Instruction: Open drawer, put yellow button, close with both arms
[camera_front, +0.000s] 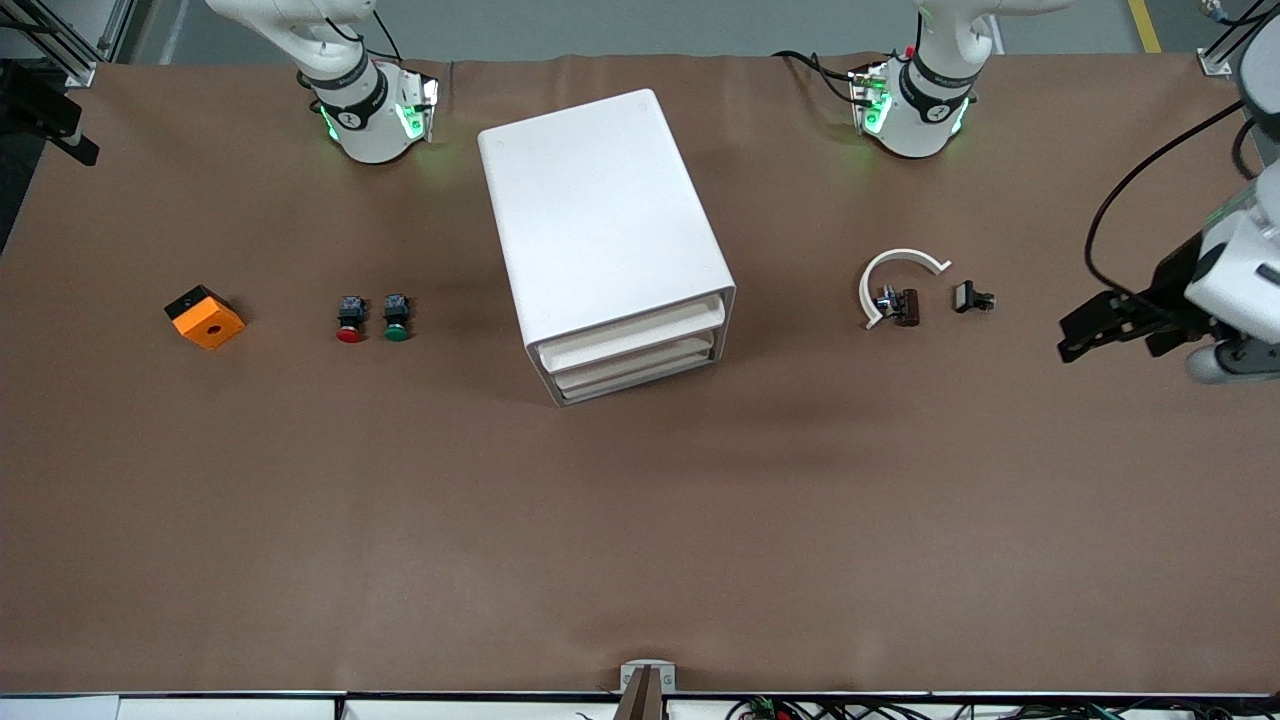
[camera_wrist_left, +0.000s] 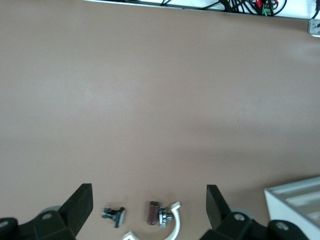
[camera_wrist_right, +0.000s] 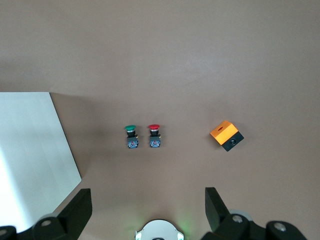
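Both grippers – left gripper (camera_wrist_left: 149, 206), right gripper (camera_wrist_right: 148, 206) – spread (drawer (camera_front: 630, 334) seemingly closed)

The light is bright and even, coming from above. The white cabinet (camera_front: 605, 240) throws only a soft shadow on the brown table (camera_front: 300, 520), toward 5 o'clock in the front view. Its top is almost overexposed, and in the right wrist view it glares at 9 o'clock. Green lamps glow on both arm bases at 12 o'clock. The front view is sharp. The left wrist view is paler and a little soft, so the small dark parts (camera_wrist_left: 114, 215) perhaps are slightly out of focus.
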